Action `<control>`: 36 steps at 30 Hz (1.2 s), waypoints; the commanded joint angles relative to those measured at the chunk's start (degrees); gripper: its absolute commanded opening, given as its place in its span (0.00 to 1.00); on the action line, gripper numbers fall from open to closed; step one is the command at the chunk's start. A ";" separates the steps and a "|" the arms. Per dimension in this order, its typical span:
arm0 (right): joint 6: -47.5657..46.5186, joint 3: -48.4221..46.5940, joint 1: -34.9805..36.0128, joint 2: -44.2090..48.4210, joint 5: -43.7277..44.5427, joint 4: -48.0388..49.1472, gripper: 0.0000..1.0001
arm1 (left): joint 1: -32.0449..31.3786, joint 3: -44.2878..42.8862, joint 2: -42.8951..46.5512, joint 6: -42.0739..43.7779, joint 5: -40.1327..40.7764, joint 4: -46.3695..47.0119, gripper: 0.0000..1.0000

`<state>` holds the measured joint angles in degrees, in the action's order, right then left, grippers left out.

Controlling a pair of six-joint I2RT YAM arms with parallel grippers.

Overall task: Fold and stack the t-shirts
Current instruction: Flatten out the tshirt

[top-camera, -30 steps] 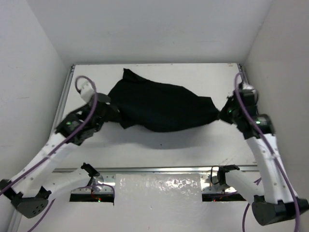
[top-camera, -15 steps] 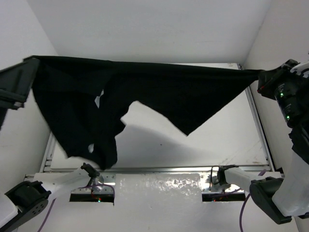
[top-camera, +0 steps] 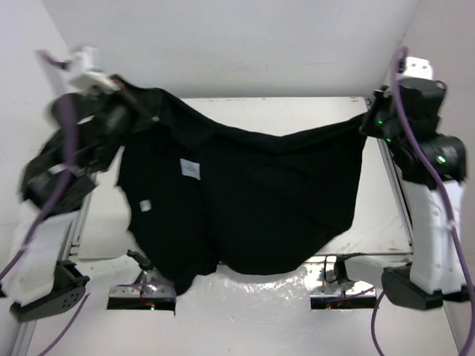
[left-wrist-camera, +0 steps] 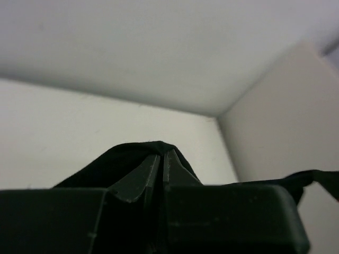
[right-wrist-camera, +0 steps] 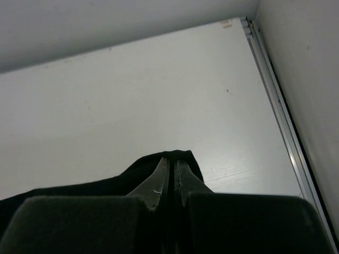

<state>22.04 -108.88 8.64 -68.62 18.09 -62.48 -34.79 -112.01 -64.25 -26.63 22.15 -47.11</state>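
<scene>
The plain black t-shirt [top-camera: 252, 200] hangs in the air between both arms, its top edge sagging in the middle and its lower part draping down to the table's near edge. Small white labels show on it. My left gripper [top-camera: 137, 104] is shut on its upper left corner, high at the back left. My right gripper [top-camera: 369, 119] is shut on its upper right corner, high at the back right. The left wrist view shows shut jaws with black cloth [left-wrist-camera: 132, 156] over the tips. The right wrist view shows shut jaws pinching cloth [right-wrist-camera: 177, 159].
The white table [top-camera: 297, 111] lies below, walled in by white panels at the left, back and right. A metal rail [top-camera: 393, 193] runs along its right edge. Arm bases and cables sit at the near edge.
Both arms lifted the t-shirt off the table and stretched it wide. They have since come closer and lower, so the cloth now sags and hangs full length.
</scene>
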 commanded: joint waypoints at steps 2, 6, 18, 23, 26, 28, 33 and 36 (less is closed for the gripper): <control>-1.92 11.45 -0.73 -4.23 -0.33 12.52 0.00 | 1.64 10.89 -5.43 -2.62 12.56 4.90 0.02; -1.92 20.54 -2.05 -7.82 -1.38 22.20 0.00 | 8.91 17.95 -12.97 -5.00 7.68 11.40 0.02; -7.10 13.36 -8.29 -40.42 -11.92 39.09 0.00 | 23.62 4.97 -53.04 -1.93 -8.70 23.90 0.00; -9.91 -4.97 -8.38 -60.00 -15.80 39.97 0.00 | 26.52 -5.84 -65.36 -0.97 -12.73 28.90 0.00; -10.97 -16.56 -8.38 -69.06 -15.98 38.85 0.00 | 27.57 -13.46 -69.77 1.14 -15.02 31.37 0.00; -10.53 -24.58 -11.18 -73.04 -17.89 36.65 0.00 | 28.63 -19.19 -74.43 2.11 -16.26 30.68 0.00; -6.66 -21.29 -14.26 -73.85 -22.91 43.49 0.00 | 31.18 -28.45 -79.19 1.50 -20.13 32.25 0.00; -7.10 -22.95 -14.27 -75.34 -25.20 44.28 0.00 | 31.62 -24.41 -78.05 2.28 -24.52 37.96 0.02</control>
<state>14.02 -128.95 -4.86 -144.86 -3.33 -22.72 -4.27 -137.08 -144.79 -25.76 2.33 -17.32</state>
